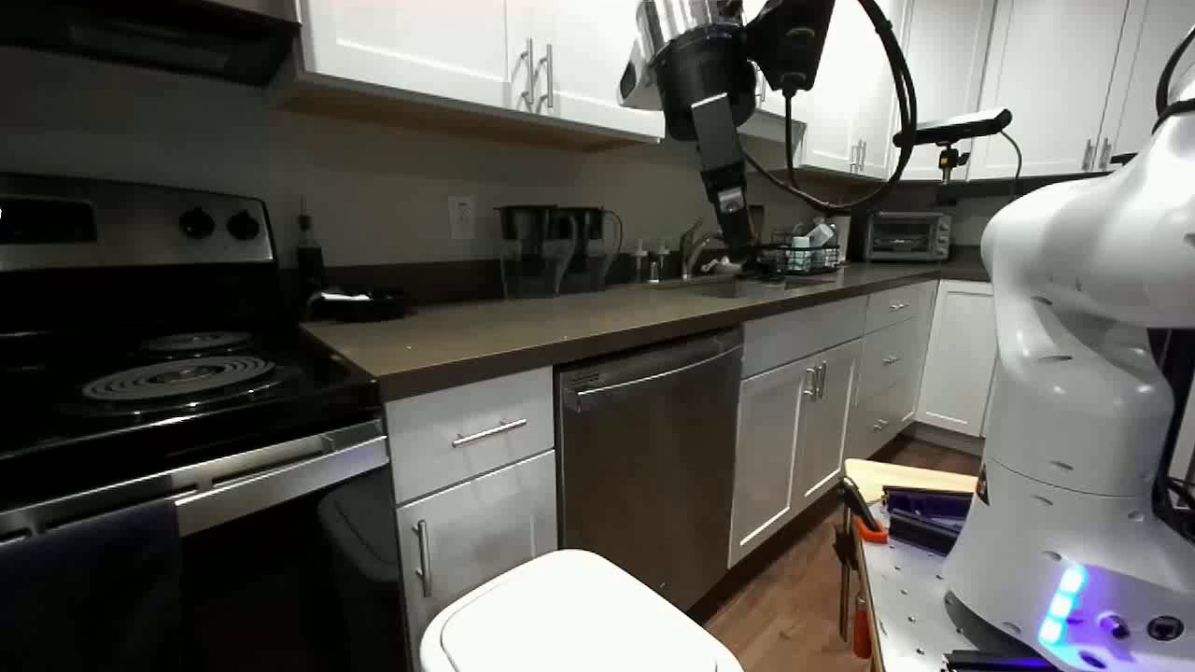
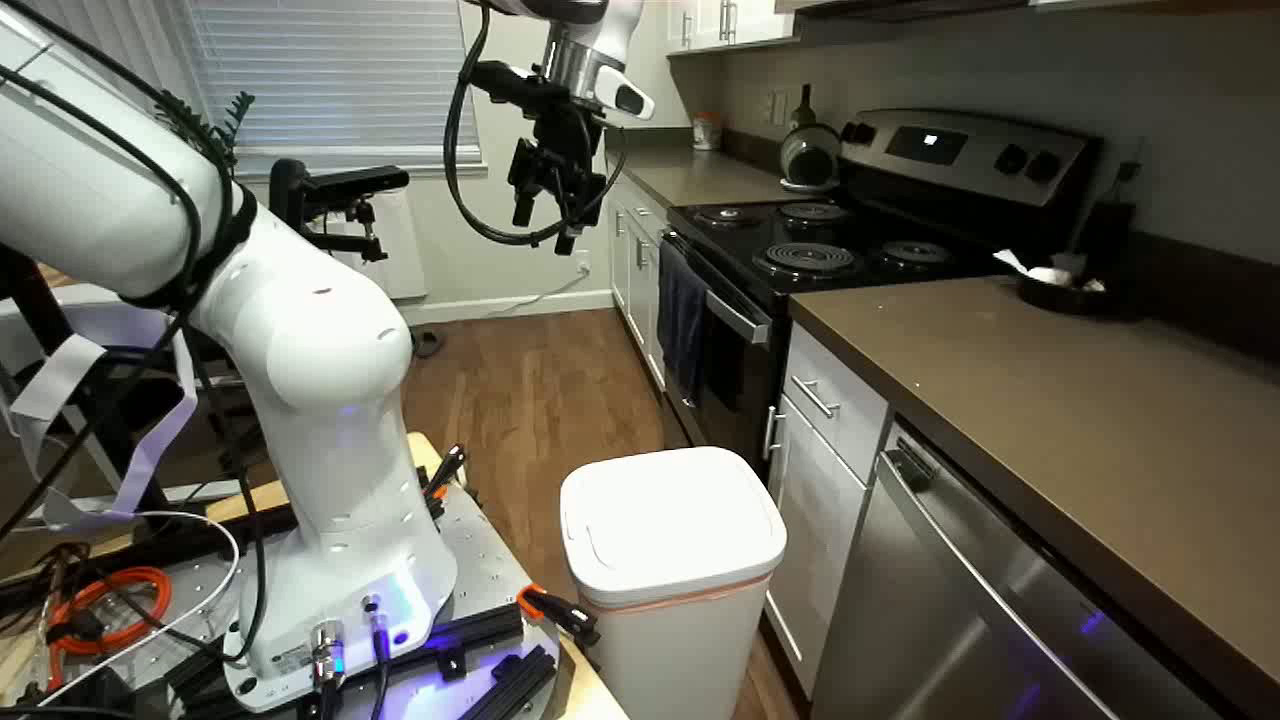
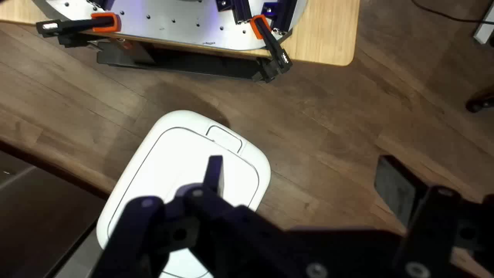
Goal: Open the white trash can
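While the hand [image 2: 545, 222] hangs at 11 o'clock in an exterior view, its 2 fingers [image 3: 395, 189] spread wide apart, the white trash can [image 2: 675, 630] stands on the wood floor [image 2: 520, 390] well below it. Both exterior views put the can at 6 o'clock. The lid [image 2: 665, 520] is down on the rim, and a thin pinkish band [image 2: 700, 597] shows just beneath its edge. In the wrist view the can sits at about 8 o'clock; 1 finger overlaps the lid there, and the other shows against the floor between 3 and 4 o'clock. Taking the lid as its own dial, a small inset tab [image 3: 224, 139] lies at 1 o'clock. The desk [image 3: 324, 34] spans roughly 10 to 1 o'clock in the wrist view, with 2 black-and-orange clamps [image 3: 77, 26] at its edge. In an exterior view the white robot arm [image 2: 310, 350] rises from the desk at 9 o'clock. The stove [image 2: 865, 225], a dark towel [image 2: 682, 320] hung over its oven handle [image 2: 738, 320], is at 2 o'clock, and a steel dishwasher [image 2: 970, 640] at 4 o'clock. Between dishwasher and stove stands a white cabinet [image 2: 815, 530], just beside the can; whether they touch I cannot tell.
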